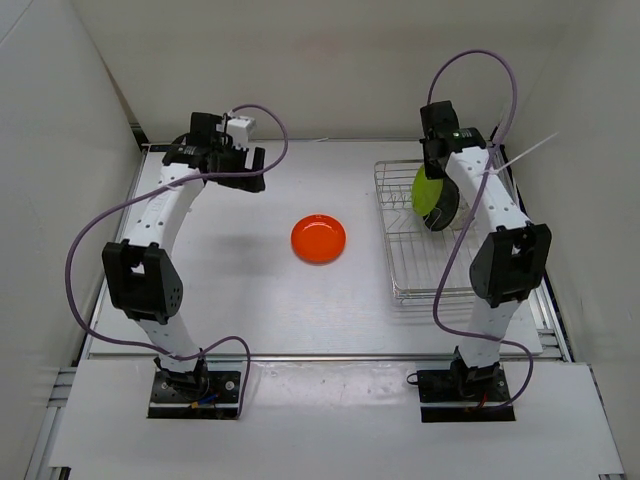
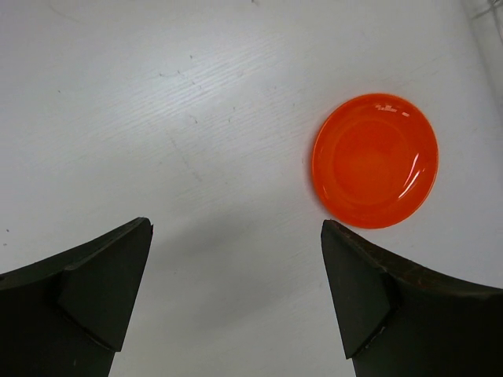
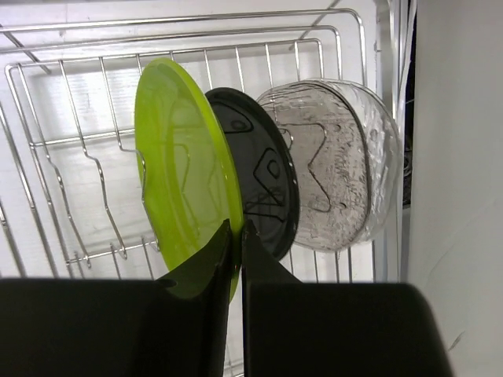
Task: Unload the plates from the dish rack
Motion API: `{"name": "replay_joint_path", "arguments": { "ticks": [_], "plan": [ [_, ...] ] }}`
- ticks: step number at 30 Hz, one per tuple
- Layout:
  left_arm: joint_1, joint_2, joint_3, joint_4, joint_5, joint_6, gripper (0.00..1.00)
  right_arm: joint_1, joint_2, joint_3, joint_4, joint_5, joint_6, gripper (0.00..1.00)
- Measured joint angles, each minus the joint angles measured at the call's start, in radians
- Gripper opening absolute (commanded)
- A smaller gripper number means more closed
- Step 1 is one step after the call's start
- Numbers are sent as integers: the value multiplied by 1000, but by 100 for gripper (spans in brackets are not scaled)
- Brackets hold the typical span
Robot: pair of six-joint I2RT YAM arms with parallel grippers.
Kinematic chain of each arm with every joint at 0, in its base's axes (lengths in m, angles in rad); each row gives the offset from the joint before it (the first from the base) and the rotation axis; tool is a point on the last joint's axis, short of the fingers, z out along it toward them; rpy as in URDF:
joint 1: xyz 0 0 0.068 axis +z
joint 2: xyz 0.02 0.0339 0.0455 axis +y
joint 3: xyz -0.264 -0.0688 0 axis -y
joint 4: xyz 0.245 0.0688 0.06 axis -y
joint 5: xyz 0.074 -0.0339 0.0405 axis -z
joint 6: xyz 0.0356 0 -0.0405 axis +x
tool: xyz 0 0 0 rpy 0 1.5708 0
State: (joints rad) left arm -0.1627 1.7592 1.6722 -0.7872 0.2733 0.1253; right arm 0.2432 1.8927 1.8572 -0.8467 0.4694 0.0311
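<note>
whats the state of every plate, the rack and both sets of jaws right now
dish rack: holds three plates
orange plate: flat on the table, outside the rack
lime green plate: upright in rack, rim pinched
black plate: upright in rack, untouched
clear plate: upright in rack, untouched
left gripper: jaws open, empty
right gripper: jaws shut on lime green plate

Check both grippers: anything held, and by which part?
Right gripper pinches the lime green plate by its top rim, upright in the dish rack. Left gripper is open, holding nothing.
</note>
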Motion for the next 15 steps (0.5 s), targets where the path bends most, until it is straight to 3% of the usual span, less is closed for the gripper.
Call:
{"name": "replay_joint_path", "arguments": {
  "ticks": [10, 15],
  "plan": [
    [-36, 44, 292, -56, 43, -44, 100, -92, -220, 15, -61, -87, 92, 0],
    [-97, 71, 415, -55, 145, -64, 100, -127, -393, 10, -64, -309, 40, 0]
  ]
}}
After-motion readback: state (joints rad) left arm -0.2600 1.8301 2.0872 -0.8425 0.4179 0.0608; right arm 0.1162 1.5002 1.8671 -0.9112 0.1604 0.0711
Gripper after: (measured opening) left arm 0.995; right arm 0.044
